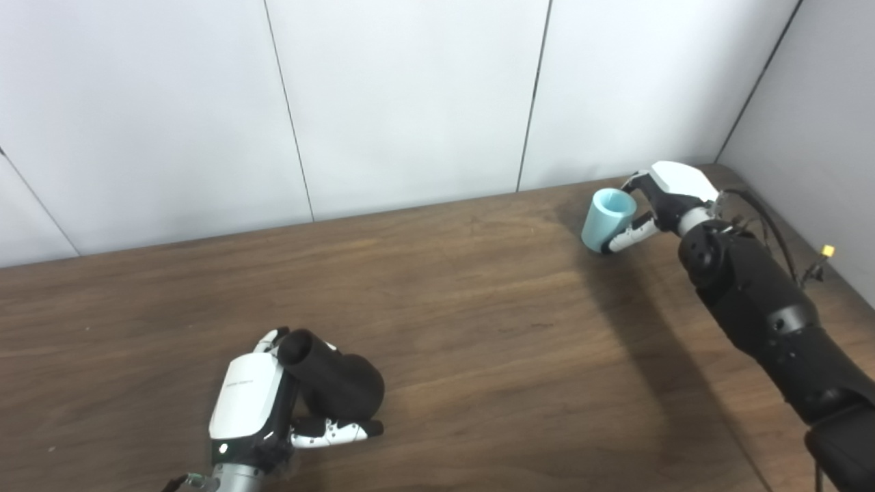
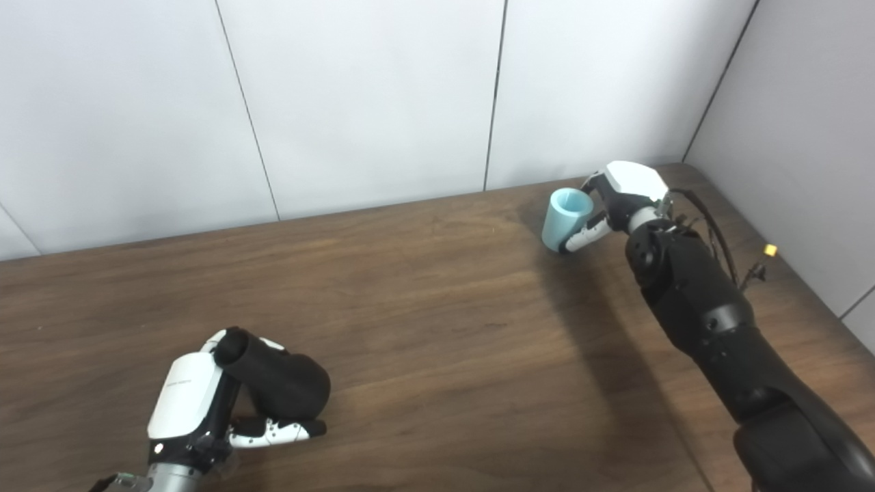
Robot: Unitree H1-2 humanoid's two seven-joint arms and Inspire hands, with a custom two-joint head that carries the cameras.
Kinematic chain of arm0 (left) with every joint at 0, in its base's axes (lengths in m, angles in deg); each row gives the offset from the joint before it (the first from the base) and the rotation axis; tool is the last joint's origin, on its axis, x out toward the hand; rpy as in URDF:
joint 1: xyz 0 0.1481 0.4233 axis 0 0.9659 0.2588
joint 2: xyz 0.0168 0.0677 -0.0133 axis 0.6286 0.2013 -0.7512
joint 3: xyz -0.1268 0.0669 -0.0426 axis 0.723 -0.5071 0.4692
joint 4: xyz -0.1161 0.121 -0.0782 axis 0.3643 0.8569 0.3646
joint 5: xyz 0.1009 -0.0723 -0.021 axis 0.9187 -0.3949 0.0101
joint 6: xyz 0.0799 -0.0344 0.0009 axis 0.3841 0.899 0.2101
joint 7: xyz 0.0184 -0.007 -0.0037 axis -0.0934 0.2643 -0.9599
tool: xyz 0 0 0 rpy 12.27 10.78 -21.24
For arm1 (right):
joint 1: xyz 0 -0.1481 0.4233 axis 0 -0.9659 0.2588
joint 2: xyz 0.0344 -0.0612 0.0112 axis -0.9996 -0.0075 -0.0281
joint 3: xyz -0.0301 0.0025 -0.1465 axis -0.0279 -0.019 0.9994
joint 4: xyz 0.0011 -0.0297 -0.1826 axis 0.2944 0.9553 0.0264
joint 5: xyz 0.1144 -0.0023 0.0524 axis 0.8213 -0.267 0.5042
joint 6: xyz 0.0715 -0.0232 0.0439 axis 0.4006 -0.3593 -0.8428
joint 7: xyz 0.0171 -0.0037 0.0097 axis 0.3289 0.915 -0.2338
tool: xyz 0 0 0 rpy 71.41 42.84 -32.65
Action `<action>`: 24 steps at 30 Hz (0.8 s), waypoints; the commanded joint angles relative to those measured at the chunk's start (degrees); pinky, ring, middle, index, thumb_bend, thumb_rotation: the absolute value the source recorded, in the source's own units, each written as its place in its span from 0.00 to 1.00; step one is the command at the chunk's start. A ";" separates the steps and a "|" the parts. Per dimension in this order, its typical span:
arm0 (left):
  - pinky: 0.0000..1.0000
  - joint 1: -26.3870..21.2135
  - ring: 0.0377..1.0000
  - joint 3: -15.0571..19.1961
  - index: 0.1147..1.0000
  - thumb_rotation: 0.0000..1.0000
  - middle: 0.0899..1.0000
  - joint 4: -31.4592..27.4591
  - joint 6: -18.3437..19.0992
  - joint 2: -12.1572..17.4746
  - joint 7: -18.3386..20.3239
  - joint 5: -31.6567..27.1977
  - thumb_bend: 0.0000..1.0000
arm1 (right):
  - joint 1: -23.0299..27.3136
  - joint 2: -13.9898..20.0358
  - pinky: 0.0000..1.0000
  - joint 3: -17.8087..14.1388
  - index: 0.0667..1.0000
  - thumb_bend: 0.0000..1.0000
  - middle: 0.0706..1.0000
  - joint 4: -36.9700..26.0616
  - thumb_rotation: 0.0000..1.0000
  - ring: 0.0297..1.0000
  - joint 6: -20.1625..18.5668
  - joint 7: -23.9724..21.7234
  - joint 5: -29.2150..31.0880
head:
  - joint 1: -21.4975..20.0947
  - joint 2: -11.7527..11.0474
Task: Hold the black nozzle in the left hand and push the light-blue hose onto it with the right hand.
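In the left eye view we see our left hand (image 1: 256, 410) closed around the black nozzle (image 1: 331, 379), low over the near edge of the counter (image 1: 478, 328), toward its left side. The white back of the hand faces up, the thumb lies along the counter below the nozzle's wide end, and the fingers wrap behind it. The nozzle tilts, its narrow end pointing up and away from us, its broad end low and toward the counter's middle. Our right hand (image 1: 660, 205) is open around the light-blue hose (image 1: 607, 219) near the far right corner of the counter. The hose's open end faces up and toward us, and the thumb is by its lower part. The right arm stretches from the near right corner toward that far corner. Hose and nozzle are well apart, at opposite corners of the counter.

In the right eye view we find the same layout. The left hand (image 2: 195, 403) grips the nozzle (image 2: 277, 379) with the thumb beneath. The right hand (image 2: 625, 195) reaches around the hose (image 2: 566, 219) with fingers by its rim side, beside the far edge. We cannot tell whether the hose touches the counter.
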 commanded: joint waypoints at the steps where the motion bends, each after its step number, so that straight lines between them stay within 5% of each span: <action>1: 0.89 1.99 0.60 -0.25 0.42 0.00 0.44 1.05 -0.66 0.62 -0.74 0.46 0.52 | 2.79 2.83 0.84 -0.23 0.66 1.00 0.90 -1.00 0.38 0.98 0.83 0.49 -0.05 | -0.06 0.05; 24: 0.90 2.19 0.60 -0.44 0.42 0.00 0.43 1.18 -1.08 0.71 -0.94 0.41 0.52 | 2.07 2.90 0.83 -2.20 0.59 0.93 0.85 -2.01 0.28 0.93 3.00 2.64 3.31 | 0.47 0.67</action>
